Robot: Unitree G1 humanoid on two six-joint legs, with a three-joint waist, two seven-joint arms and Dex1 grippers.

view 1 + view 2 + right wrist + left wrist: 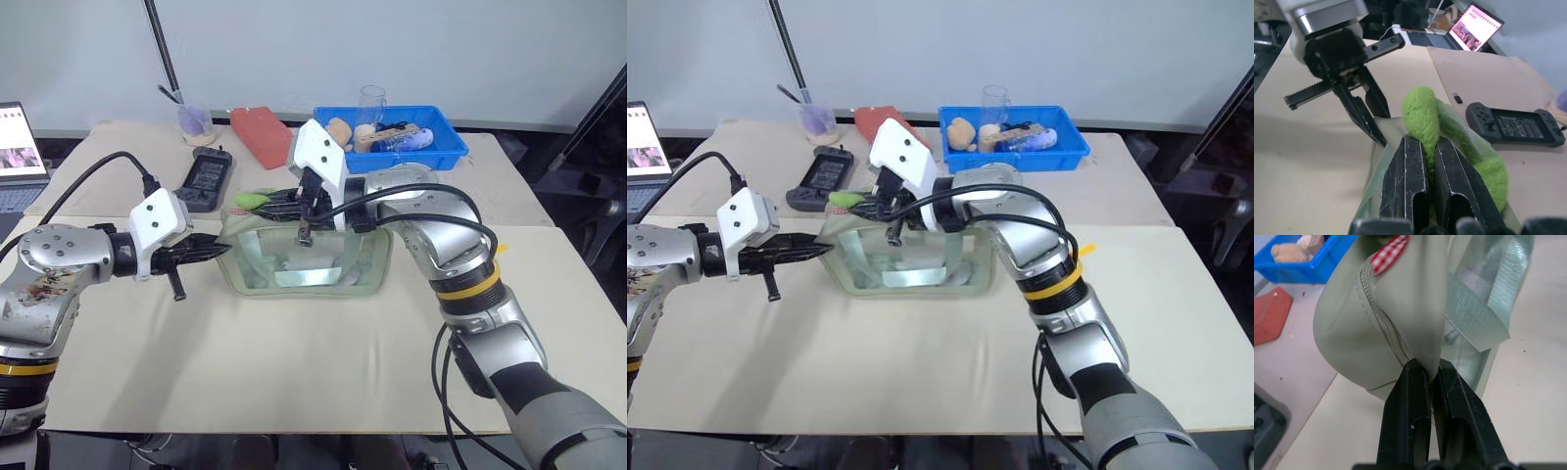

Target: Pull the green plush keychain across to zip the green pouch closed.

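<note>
Beige table (pixel 294 362): fuzzy lime green plush keychain (pixel 1422 117), elongated

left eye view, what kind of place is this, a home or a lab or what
Most likely a lab or test bench, not a home. A work table covered in plain sheeting stands against a bare wall, a laptop sits open at its edge, and a blue bin of assorted props waits behind the green pouch.

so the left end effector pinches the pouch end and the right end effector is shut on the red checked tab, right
Not quite. The right end effector is shut on the green plush keychain, as the right wrist view shows. The left end effector does pinch the green pouch end.
</note>
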